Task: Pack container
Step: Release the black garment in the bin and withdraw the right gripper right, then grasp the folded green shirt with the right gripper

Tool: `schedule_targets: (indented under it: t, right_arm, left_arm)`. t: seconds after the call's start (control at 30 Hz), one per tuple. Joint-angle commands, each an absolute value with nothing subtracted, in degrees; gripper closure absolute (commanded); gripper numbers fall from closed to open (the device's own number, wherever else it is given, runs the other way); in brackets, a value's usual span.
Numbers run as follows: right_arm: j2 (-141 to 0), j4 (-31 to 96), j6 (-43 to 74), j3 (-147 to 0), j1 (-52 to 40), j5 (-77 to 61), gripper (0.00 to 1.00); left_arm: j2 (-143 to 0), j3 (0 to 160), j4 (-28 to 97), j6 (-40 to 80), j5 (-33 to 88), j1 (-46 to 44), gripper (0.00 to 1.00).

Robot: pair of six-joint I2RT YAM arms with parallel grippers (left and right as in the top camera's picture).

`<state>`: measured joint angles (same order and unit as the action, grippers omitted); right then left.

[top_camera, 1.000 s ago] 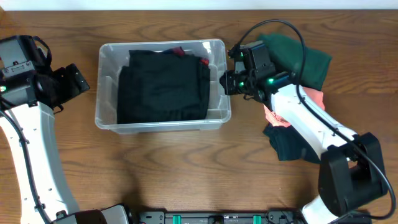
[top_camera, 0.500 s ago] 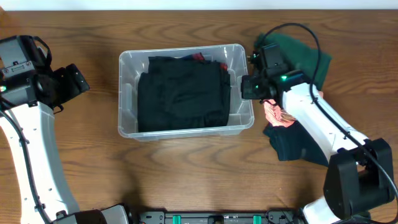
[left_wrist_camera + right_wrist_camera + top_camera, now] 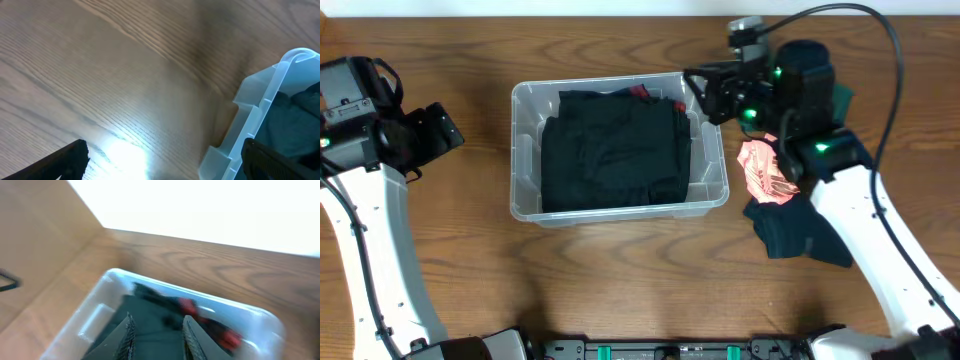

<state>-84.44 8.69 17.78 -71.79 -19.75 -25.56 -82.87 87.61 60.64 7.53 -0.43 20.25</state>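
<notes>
The clear container (image 3: pixel 524 150) sits mid-table with folded black clothes (image 3: pixel 610 150) in it and a bit of red cloth (image 3: pixel 640 93) at its far edge. My right gripper (image 3: pixel 698 95) hovers above the container's far right corner, apart from the rim. In the right wrist view its fingers (image 3: pixel 129 335) stand slightly apart with nothing between them, over the black clothes (image 3: pixel 150 307) in the container (image 3: pixel 95 320). My left gripper (image 3: pixel 442 135) is off to the container's left, open wide (image 3: pixel 165 167) over bare wood, with the container's corner (image 3: pixel 260 115) beside one fingertip.
Right of the container lie a pink-orange garment (image 3: pixel 767 172), a dark teal garment (image 3: pixel 795 232) nearer the front, and a green garment (image 3: pixel 838 100) partly behind the right arm. A cable loops above that arm.
The container slid to the right with the right gripper at its right rim. That gripper has since come off the rim and risen toward the far corner. The left arm is unmoved.
</notes>
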Motion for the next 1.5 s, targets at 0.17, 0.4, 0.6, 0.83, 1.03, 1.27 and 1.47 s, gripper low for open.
schedule_targets:
  t: [0.17, 0.4, 0.6, 0.83, 1.03, 1.27, 1.47]
  right_arm:
    - [-103.4, 3.8, 21.3, -71.2, -27.5, -31.5, 0.77]
    - [-116.5, 0.8, 27.0, -71.2, -29.0, -37.3, 0.79]
    - [-113.4, 1.8, 25.4, -71.2, -28.9, -36.8, 0.69]
    - [-98.4, 6.9, 22.7, -71.2, -21.9, -34.9, 0.38]
    - [-90.1, 16.4, 22.7, -71.2, -4.3, -30.1, 0.27]
    - [-94.0, 24.3, 22.7, -71.2, 18.9, -29.8, 0.26]
    - [-103.5, 21.9, 22.7, -71.2, 27.0, -31.8, 0.21]
  left_arm:
    - [-83.1, 87.5, 60.8, 8.0, -0.9, 20.5, 0.02]
    - [-83.1, 87.5, 60.8, 8.0, -0.9, 20.5, 0.02]
    - [-83.1, 87.5, 60.8, 8.0, -0.9, 20.5, 0.02]
    - [-83.1, 87.5, 60.8, 8.0, -0.9, 20.5, 0.02]
    - [-83.1, 87.5, 60.8, 8.0, -0.9, 20.5, 0.02]
    - [-83.1, 87.5, 60.8, 8.0, -0.9, 20.5, 0.02]
    - [-83.1, 87.5, 60.8, 8.0, -0.9, 20.5, 0.02]
